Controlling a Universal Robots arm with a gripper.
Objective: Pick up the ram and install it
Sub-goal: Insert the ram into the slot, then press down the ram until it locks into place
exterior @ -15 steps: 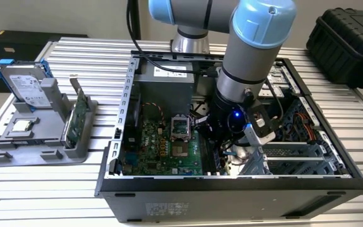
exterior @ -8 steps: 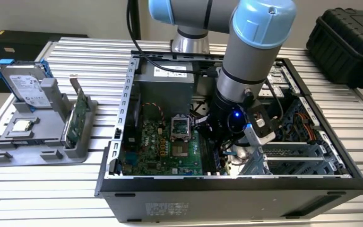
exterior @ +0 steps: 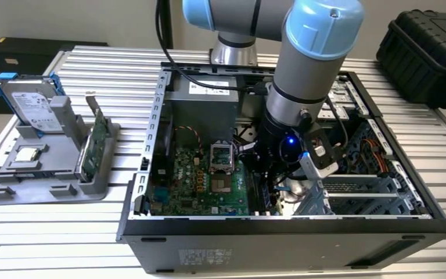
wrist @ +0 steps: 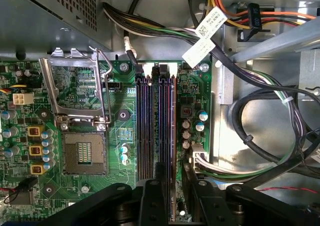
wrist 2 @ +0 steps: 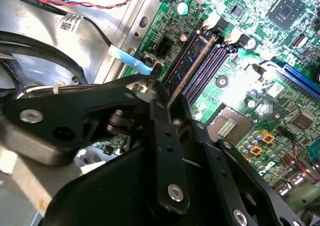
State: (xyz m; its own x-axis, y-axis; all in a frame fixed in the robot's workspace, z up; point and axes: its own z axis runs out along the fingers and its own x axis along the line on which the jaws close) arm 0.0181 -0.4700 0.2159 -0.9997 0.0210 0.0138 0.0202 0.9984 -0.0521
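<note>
Dark ram (wrist: pixel 173 136), long axis along the motherboard slots (wrist: pixel 150 121), clenched on edge by gripper (wrist: pixel 172 196).

Beside the gripper (wrist: pixel 172 198), which was low inside the case (exterior: pixel 155 116), bundled cables (wrist: pixel 260 131) and a metal wall (wrist: pixel 220 81) crowded one flank, while the open socket (wrist: pixel 82 153) side lay lower and freer, memory slots (wrist: pixel 150 116) running ahead.

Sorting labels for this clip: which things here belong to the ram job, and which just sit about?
Job:
tool, inside the case
ram, standing in a slot
slots
motherboard

Lying about:
hard drive
green card
grey holder
black box
</note>
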